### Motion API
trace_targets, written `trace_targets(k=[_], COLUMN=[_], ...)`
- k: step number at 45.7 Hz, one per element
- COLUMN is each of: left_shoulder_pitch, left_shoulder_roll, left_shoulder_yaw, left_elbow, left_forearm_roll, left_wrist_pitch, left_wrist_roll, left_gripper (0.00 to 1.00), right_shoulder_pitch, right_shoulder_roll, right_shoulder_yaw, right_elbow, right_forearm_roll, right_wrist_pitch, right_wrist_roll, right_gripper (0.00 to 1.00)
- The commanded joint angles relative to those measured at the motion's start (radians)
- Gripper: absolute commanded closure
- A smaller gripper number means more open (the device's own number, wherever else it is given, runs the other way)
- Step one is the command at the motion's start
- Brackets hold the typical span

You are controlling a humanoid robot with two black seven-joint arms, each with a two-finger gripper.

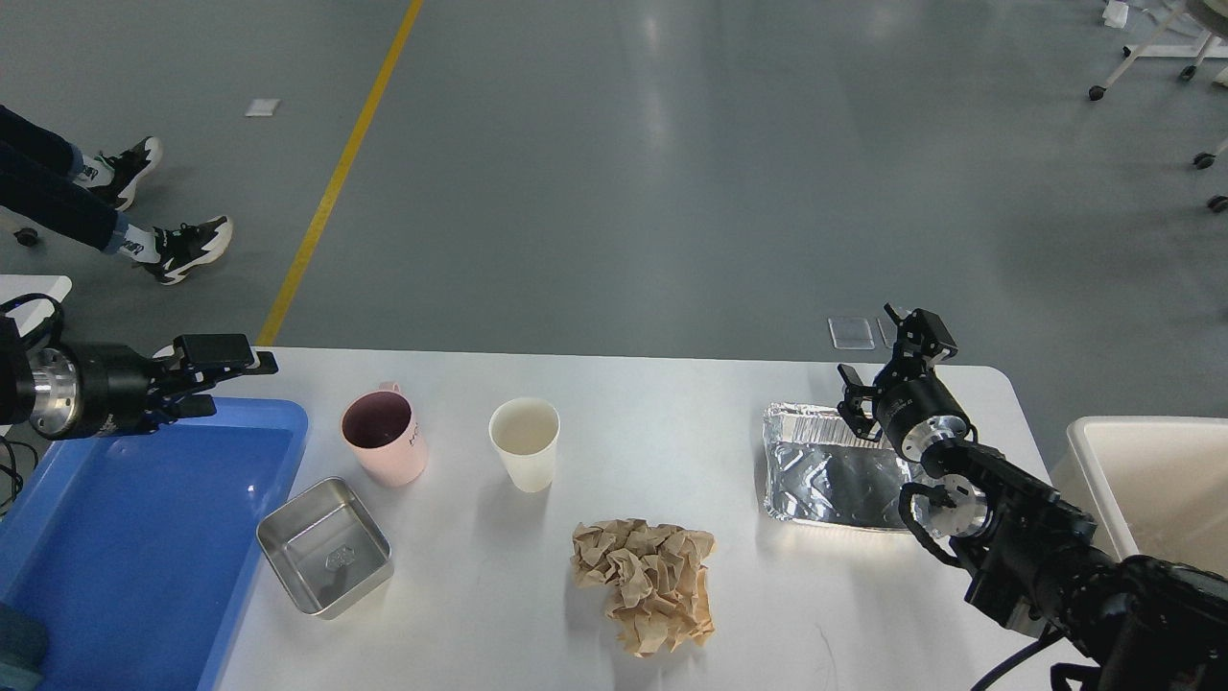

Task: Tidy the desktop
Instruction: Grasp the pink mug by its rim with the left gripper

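Observation:
The white desktop [691, 413] holds a pink mug [385, 438], a white paper cup [525, 442], a crumpled brown paper wad [646, 582], an empty foil tray [827, 472] and a small steel container [325, 545]. My left gripper [240, 382] is open and empty, hovering over the far corner of the blue bin [125, 537], left of the mug. My right gripper [884, 351] is open and empty, above the far right edge of the foil tray.
A white bin [1151, 480] stands off the table's right end. The corner of a smaller white table [34, 288] shows at far left. A seated person's feet [182, 248] are on the floor beyond, by a yellow floor line.

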Motion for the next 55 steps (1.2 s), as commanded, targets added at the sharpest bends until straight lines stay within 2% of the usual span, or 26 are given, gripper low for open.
trace_targets(k=[1, 7, 18, 28, 44, 49, 55], left_shoulder_pitch=[0.002, 0.002, 0.002, 0.004, 0.010, 0.024, 0.020], left_shoulder_roll=[-0.070, -0.139, -0.243, -0.305, -0.344, -0.346, -0.344], left_shoulder_yaw=[0.000, -0.004, 0.000, 0.003, 0.008, 0.025, 0.065], left_elbow=[0.039, 0.100, 0.234, 0.263, 0.295, 0.295, 0.295], left_forearm_roll=[-0.011, -0.011, -0.010, -0.002, 0.006, 0.006, 0.006], left_wrist_pitch=[0.008, 0.008, 0.033, 0.079, 0.076, 0.074, 0.074], left_wrist_roll=[0.043, 0.070, 0.072, 0.074, 0.078, 0.078, 0.074], left_gripper=[0.01, 0.01, 0.01, 0.01, 0.05, 0.12, 0.29], right_shoulder_pitch=[-0.001, -0.005, -0.008, -0.006, -0.009, -0.009, -0.009], right_shoulder_roll=[0.000, 0.000, 0.000, 0.000, -0.006, -0.006, -0.006], right_shoulder_yaw=[0.000, 0.000, -0.001, -0.001, -0.001, -0.001, -0.001], right_elbow=[0.000, 0.000, 0.000, 0.000, 0.000, 0.000, 0.000], right_forearm_roll=[0.000, 0.000, 0.000, 0.000, 0.000, 0.000, 0.000], right_wrist_pitch=[0.000, 0.000, 0.000, 0.000, 0.000, 0.000, 0.000], right_wrist_roll=[0.000, 0.000, 0.000, 0.000, 0.000, 0.000, 0.000], right_gripper=[0.00, 0.00, 0.00, 0.00, 0.00, 0.00, 0.00])
